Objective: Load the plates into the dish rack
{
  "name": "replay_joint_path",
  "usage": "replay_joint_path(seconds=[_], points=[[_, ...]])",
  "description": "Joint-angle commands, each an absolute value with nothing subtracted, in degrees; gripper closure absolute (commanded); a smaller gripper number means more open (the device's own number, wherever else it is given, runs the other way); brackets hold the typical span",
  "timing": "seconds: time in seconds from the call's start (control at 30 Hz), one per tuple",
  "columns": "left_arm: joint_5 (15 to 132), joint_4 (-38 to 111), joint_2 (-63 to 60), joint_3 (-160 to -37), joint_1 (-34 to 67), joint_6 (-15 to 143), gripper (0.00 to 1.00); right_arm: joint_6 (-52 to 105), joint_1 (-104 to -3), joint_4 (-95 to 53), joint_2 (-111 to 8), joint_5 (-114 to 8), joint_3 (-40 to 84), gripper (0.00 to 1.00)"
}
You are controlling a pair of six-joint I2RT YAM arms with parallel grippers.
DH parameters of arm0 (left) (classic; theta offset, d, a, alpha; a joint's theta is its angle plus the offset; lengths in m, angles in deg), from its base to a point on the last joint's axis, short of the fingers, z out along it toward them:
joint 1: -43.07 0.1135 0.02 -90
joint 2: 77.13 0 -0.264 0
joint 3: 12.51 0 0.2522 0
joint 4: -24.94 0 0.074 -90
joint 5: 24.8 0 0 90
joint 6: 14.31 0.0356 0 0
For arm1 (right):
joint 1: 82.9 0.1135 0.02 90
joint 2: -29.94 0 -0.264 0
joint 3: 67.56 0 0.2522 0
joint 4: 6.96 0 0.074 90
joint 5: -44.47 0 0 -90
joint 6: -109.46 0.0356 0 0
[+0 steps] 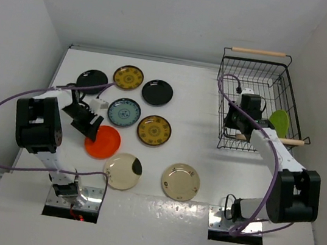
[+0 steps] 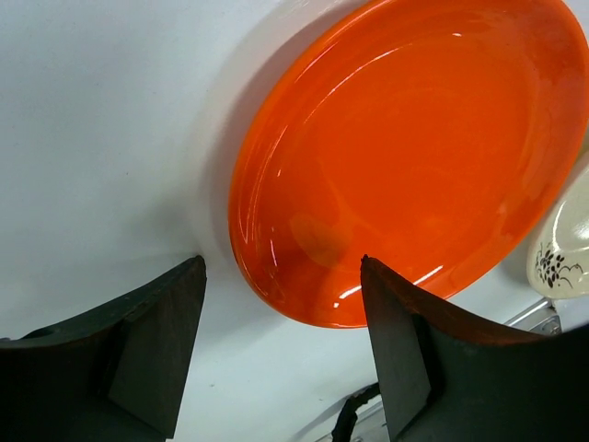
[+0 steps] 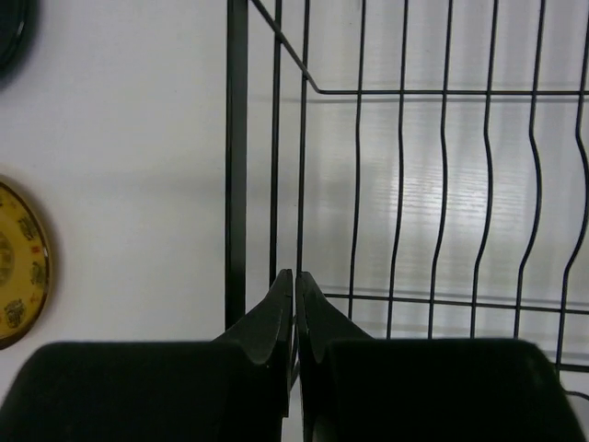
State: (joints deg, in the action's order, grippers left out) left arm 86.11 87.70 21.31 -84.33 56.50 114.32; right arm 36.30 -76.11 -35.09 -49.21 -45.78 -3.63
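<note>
Overhead, table (image 1: 212, 124): white, with eight plates lying flat on its left half and the dish rack (image 1: 254, 71) at the far right.
Overhead, dish rack: black wire, with one wooden handle (image 1: 258, 52) on the far side and a second wooden handle (image 1: 294, 142) on the near side. A lime green plate (image 1: 280, 122) stands on edge inside, by the right wall.
Overhead, back row: black plate (image 1: 91, 80), mustard plate (image 1: 128, 77), second black plate (image 1: 157, 92).
Overhead, middle row: blue-grey plate (image 1: 124, 112), with the second mustard plate (image 1: 153, 130) just beside it.
Overhead, front row: orange-red plate (image 1: 103, 142), then the cream plate with a dark patch (image 1: 122, 171) (its rim meets the orange-red one). The plain cream plate (image 1: 180, 181) lies apart to the right.
Overhead, left gripper (image 1: 91, 125): over the left rim of the orange-red plate.
Overhead, right gripper (image 1: 232, 123): at the rack's left wall.
Left wrist, left gripper (image 2: 283, 276): fingers apart and holding nothing, one on each side of the orange-red plate's (image 2: 414, 157) rim. Whether they touch it cannot be told.
Left wrist, right edge: the cream plate with a dark patch (image 2: 566, 230) peeks in.
Right wrist, right gripper (image 3: 294, 313): fingers pressed together with nothing seen between them, tips at the dish rack's (image 3: 236, 138) wall wires.
Right wrist, left margin: the second mustard plate (image 3: 18, 267) and the second black plate (image 3: 9, 28) lie on the table outside the rack.
</note>
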Motion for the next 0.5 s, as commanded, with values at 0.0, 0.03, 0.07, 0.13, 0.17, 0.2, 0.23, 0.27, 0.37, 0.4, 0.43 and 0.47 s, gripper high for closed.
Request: replay_joint_path(seconds=[0.0,0.03,0.07,0.13,0.17,0.2,0.23,0.27,0.37,0.4,0.43,0.47], points=[[89.02,87.23,22.45,-83.66,57.22,116.38,0.27,40.03,-73.67,-31.01,-50.3,-46.76,-2.83,0.98],[89.02,87.22,23.06,-83.66,57.82,116.38,0.28,40.64,-73.67,-30.83,-50.3,-46.58,-2.57,0.98],[89.02,87.22,23.07,-83.66,57.83,116.9,0.28,40.73,-73.32,-30.48,-50.39,-46.67,-2.56,0.98],[89.55,87.22,23.68,-83.66,57.83,116.91,0.28,40.99,-73.14,-30.13,-50.48,-46.67,-2.12,0.98],[89.55,87.22,23.69,-83.66,57.83,116.91,0.29,40.91,-72.8,-30.04,-50.3,-46.5,-1.95,0.98],[89.55,87.22,24.29,-83.66,58.35,116.91,0.29,40.82,-72.71,-30.3,-50.39,-46.15,-1.77,0.98],[90.16,87.22,24.3,-83.66,58.36,116.91,0.33,40.73,-72.62,-30.39,-50.39,-45.62,-1.68,0.98],[90.69,87.22,24.82,-84.18,58.36,116.91,0.35,40.64,-72.62,-30.82,-50.22,-45.62,-1.68,0.98],[92.0,87.22,26.31,-84.71,58.36,116.91,0.45,40.29,-72.62,-31.09,-49.43,-43.42,-1.59,0.98],[92.01,87.22,26.32,-84.71,57.84,116.91,0.48,39.94,-72.79,-31.18,-48.99,-43.25,-1.51,0.96],[92.01,87.74,26.93,-84.71,57.83,116.91,0.51,39.85,-72.79,-31.44,-48.72,-43.16,-0.72,0.95],[92.53,87.75,26.94,-84.71,57.31,116.91,0.58,39.76,-72.62,-31.79,-48.37,-42.98,-0.46,0.95]])
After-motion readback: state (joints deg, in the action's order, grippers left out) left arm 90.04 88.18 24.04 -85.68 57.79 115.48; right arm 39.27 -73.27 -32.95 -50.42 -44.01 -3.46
